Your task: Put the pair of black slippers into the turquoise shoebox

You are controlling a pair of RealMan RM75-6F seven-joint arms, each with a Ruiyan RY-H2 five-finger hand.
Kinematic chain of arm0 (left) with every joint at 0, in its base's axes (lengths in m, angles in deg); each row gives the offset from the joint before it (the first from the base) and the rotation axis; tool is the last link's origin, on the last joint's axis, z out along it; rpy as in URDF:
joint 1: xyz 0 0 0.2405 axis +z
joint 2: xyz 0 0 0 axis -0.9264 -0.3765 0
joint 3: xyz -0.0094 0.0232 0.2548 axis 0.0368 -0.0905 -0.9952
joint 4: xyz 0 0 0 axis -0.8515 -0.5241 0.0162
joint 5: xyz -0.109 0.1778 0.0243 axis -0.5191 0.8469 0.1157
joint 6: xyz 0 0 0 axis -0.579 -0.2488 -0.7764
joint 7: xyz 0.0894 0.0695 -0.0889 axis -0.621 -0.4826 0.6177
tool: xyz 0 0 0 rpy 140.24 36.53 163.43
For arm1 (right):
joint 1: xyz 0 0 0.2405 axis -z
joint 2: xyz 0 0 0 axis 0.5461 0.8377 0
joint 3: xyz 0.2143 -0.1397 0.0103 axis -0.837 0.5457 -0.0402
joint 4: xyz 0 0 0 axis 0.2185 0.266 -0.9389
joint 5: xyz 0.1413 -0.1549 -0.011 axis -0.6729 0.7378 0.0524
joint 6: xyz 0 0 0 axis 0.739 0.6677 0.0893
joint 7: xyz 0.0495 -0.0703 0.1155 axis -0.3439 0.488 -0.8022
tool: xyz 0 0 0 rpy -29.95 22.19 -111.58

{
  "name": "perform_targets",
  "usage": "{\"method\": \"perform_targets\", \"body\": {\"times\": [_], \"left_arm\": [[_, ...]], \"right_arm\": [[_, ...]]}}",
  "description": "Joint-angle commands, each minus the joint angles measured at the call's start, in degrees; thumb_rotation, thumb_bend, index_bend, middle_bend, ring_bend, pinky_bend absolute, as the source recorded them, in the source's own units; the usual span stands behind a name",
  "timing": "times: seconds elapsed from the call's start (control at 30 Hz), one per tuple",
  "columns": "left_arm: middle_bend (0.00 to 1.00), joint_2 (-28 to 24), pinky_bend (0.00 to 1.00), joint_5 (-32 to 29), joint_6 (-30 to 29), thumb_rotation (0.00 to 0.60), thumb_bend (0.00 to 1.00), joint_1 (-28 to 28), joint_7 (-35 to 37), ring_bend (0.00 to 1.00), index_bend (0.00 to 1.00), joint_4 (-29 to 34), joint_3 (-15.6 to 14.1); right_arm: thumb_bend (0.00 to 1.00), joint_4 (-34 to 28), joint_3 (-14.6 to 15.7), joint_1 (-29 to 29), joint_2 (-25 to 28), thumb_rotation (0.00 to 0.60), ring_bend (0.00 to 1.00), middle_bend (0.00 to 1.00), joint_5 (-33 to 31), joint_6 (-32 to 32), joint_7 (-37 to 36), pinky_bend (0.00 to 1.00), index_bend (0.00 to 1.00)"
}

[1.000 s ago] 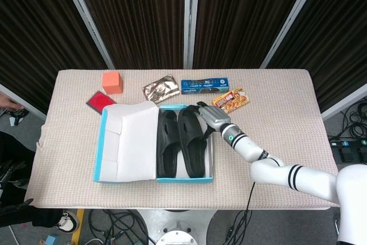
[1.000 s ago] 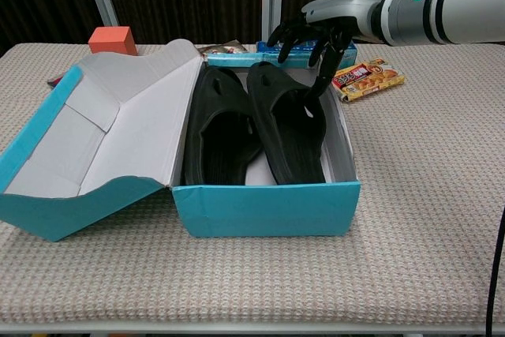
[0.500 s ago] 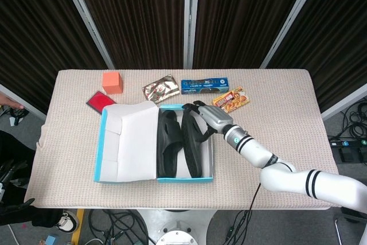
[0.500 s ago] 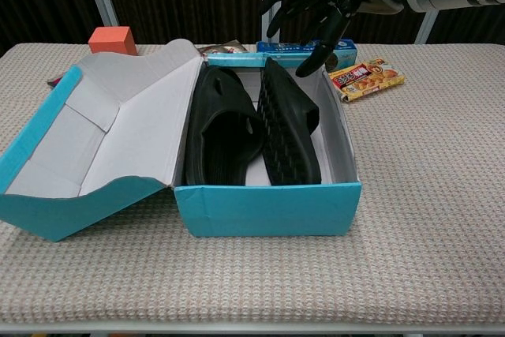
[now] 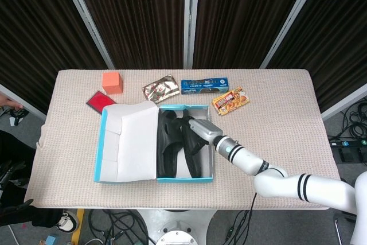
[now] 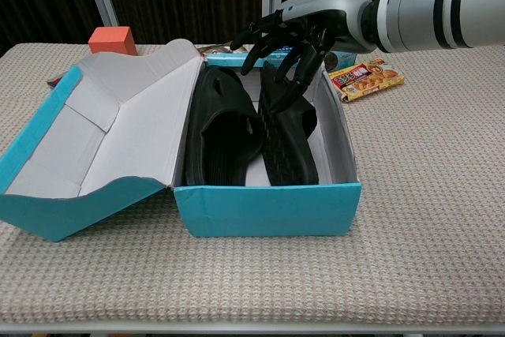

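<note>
Right hand (image 6: pixel 288 37) (image 5: pixel 198 129) reaching forward-left, fingers spread, pointing down.

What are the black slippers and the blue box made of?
The slippers look like soft moulded rubber or foam: matte black, thick, with a ridged sole on the tilted one. The box looks like cardboard: thin folded flaps, turquoise outside, plain white inside.

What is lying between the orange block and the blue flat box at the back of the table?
The crinkled silver snack packet lies between the orange block and the blue flat box; the head view shows it.
</note>
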Motion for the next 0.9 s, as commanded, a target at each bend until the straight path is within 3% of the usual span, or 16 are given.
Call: {"method": "perform_targets", "body": {"times": [0.03,0.4,0.7,0.9], "left_arm": [[0.19,0.1,0.15,-0.06,0.11,0.6,0.0,-0.02,0.29,0.03,0.13,-0.15,0.02],[0.19,0.52,0.16,-0.37,0.53,0.6,0.0,0.04,1.87,0.04,0.13,-1.19,0.04],[0.19,0.66,0.16,-0.35,-0.37,0.6,0.0,0.32,2.01,0.03,0.13,-1.59,0.33],[0.19,0.37,0.16,0.1,-0.77,0.6,0.0,0.22,1.37,0.03,0.13,-1.06,0.32]], "right_arm": [[0.0,0.23,0.01,0.0,-0.31,0.6,0.05,0.22,0.15,0.12,-0.31,0.24,0.12],[0.0,3.9,2.47,-1.1,-3.05,0.6,0.06,0.23,-1.66,-1.07,0.08,0.26,0.12],[0.0,3.41,1.43,-0.71,-3.39,0.6,0.07,0.23,-0.49,0.06,-0.81,0.26,0.12],[0.0,-1.21,-0.2,0.94,0.56,0.6,0.07,0.24,2.2,2.46,-1.23,0.26,0.12]]}}
